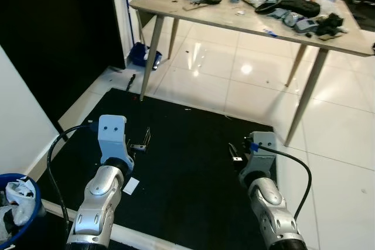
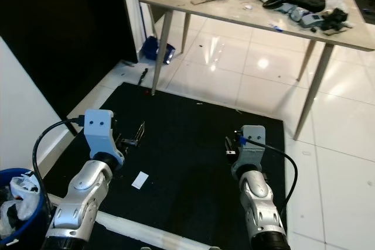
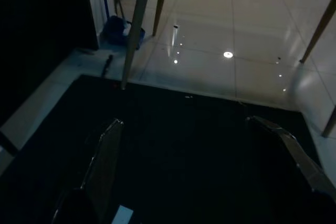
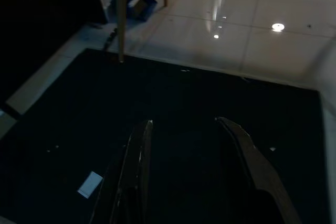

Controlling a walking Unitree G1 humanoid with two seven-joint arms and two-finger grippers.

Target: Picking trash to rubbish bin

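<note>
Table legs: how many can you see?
4: front-left leg at the black mat's corner, one behind it, front-right leg, another behind.

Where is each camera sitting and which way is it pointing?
Left eye view: on the head, looking down at the black mat, table and bin; both arms show.
Right eye view: same scene, slightly shifted.
Left wrist view: along the open left gripper toward the mat and tiles.
Right wrist view: along the open right gripper, same way.
Shared: the white scrap of paper on the mat and a table leg.
</note>
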